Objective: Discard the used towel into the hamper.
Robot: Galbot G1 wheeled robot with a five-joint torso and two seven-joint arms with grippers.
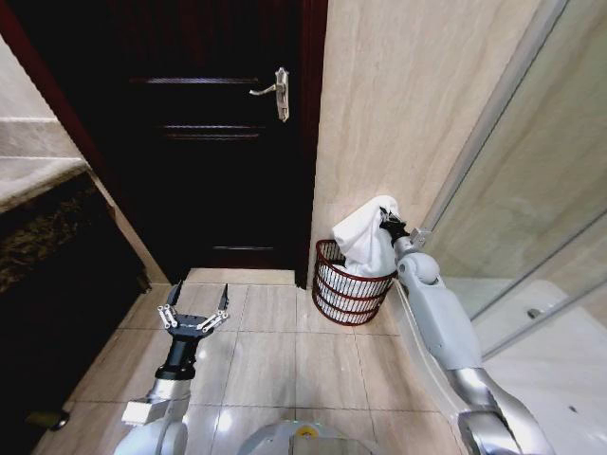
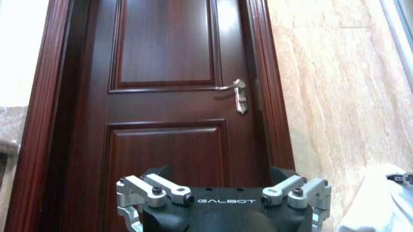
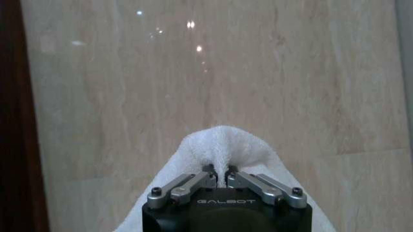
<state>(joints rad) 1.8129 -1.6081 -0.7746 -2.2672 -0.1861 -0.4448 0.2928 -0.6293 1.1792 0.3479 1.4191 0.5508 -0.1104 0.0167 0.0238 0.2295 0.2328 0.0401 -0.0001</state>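
Note:
The white towel hangs over the hamper, a small round dark red wire basket standing on the floor against the beige wall. Its lower folds drape down into the basket's mouth. My right gripper is shut on the towel's upper fold, just above the hamper's far rim. In the right wrist view the fingers pinch a white bunch of towel in front of the wall. My left gripper hovers open over the floor tiles, well to the left of the hamper, holding nothing.
A dark wooden door with a metal lever handle stands shut left of the hamper. A glass shower partition runs along the right. A dark stone counter lies on the left. Tiled floor lies between the arms.

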